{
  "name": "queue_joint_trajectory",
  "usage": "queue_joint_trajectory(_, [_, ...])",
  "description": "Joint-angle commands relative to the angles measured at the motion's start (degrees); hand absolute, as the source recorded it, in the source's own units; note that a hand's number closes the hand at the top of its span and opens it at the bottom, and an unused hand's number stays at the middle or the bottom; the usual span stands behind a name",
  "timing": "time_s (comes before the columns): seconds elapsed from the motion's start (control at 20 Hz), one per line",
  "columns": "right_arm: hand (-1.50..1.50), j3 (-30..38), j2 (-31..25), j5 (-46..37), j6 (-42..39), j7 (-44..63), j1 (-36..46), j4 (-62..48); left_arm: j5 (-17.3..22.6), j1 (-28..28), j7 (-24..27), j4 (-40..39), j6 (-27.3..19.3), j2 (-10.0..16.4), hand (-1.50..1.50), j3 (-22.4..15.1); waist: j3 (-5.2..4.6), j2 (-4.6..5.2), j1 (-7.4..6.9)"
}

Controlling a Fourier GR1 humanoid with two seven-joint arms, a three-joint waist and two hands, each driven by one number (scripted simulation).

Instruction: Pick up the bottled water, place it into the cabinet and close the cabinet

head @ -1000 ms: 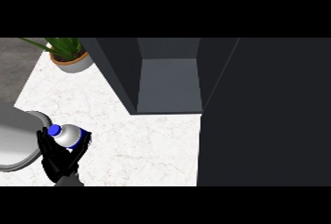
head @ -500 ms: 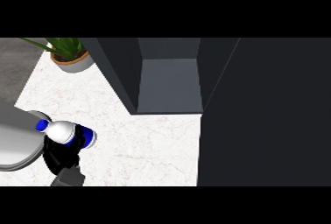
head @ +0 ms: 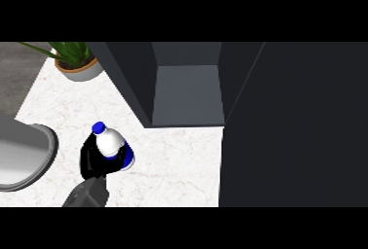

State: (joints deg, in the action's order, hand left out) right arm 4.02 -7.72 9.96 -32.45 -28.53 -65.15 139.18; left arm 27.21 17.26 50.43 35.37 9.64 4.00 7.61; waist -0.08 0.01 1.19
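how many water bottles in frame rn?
1. The white plastic water bottle with a blue cap sits lower left, gripped in the black left hand over the white marble counter, left of the open dark cabinet. More could hide in the cabinet's unseen parts.

Bottled water (head: 110, 144) — white, blue cap, tilted, clasped by the left hand (head: 92, 159) — over the middle of the visible counter; dark cabinet (head: 187, 92) open behind.

bottled water (head: 110, 144) now higher and further right in the view, closer to the cabinet (head: 131, 73), blue cap (head: 99, 127) turned from leftward to upward, left hand (head: 92, 163) carried along around it
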Motion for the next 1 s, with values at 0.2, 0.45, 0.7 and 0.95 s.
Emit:
queue_joint_trajectory(0.2, [-1.50,1.80,0.36,6.21,-0.24,3.15,-4.84,9.84,-3.46,-4.27,-3.81,10.65,1.51,-2.72,1.50,-7.21,0.08,-0.32,-0.99])
queue_joint_trajectory(0.45, [-1.50,2.15,0.55,5.75,0.64,4.41,-2.80,9.12,-3.78,-2.84,-12.86,21.24,-1.92,-2.60,1.50,-10.21,0.09,-0.27,-1.12])
queue_joint_trajectory(0.7, [-1.50,0.74,1.67,3.35,1.36,3.56,2.35,3.38,-2.62,-6.46,-18.34,35.89,-10.08,-3.96,1.50,-18.72,0.11,-0.29,-1.35])
queue_joint_trajectory(0.95, [-1.50,-0.08,0.87,3.90,1.43,6.03,0.56,8.75,-3.48,-6.74,-25.43,47.03,-20.22,-3.99,1.50,-29.78,0.07,-0.38,-1.04])
